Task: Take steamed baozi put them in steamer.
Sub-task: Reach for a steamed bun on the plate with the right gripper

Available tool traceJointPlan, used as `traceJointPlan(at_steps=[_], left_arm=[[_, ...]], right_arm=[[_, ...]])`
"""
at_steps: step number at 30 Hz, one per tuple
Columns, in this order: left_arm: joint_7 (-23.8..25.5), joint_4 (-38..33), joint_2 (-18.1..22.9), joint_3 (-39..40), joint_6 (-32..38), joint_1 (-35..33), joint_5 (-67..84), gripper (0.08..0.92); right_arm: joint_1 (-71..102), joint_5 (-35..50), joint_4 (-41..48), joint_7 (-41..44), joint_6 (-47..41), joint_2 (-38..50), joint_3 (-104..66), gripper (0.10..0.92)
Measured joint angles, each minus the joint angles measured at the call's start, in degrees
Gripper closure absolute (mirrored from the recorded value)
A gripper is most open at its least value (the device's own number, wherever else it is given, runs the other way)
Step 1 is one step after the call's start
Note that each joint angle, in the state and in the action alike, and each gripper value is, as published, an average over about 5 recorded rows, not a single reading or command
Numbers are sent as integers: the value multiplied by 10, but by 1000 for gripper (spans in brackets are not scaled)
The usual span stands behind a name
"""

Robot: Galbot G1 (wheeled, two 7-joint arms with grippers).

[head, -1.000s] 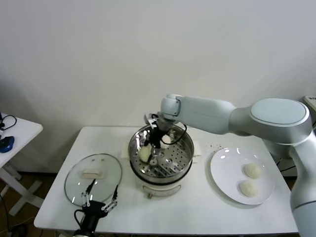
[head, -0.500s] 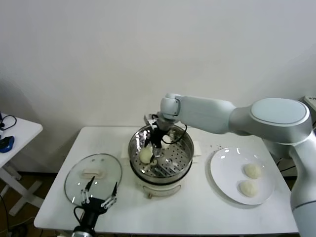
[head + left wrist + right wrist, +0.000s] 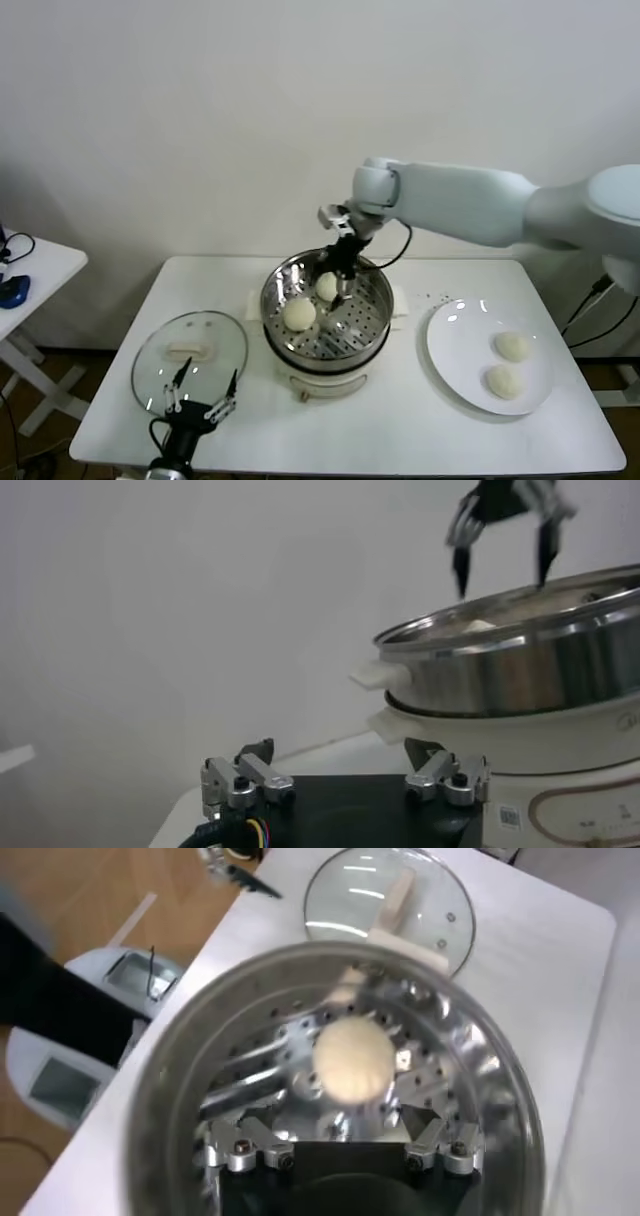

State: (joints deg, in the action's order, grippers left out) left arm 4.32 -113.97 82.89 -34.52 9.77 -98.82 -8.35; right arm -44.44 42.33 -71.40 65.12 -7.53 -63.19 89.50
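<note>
The right arm reaches in from the side, forearm level, wrist bent down, its right hand (image 3: 343, 262) hanging over the far part of the steamer (image 3: 372, 325) with fingers spread wide and holding nothing. Directly beneath it two steamed baozi (image 3: 299, 313) lie on the perforated floor; two more sit on the white plate (image 3: 450, 358), well off to its side on the table (image 3: 400, 420). A second ago this hand was low inside the basket beside a bun; it has since risen. The left hand (image 3: 201, 402) waits, fingers apart, empty, by the glass lid (image 3: 160, 370).
</note>
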Motion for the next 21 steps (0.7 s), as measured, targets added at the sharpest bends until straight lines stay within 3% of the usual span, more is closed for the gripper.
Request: traceJointPlan(at_steps=[10,21], left_arm=[[0,-1,-4,0,-5,1,-2,177],[0,-12,4,-5,-8,-4,-5,177]], right_arm=[[-32,-88,-73,31,32,191,17,203],[114,-237,-84,35,61,332,-99,203]])
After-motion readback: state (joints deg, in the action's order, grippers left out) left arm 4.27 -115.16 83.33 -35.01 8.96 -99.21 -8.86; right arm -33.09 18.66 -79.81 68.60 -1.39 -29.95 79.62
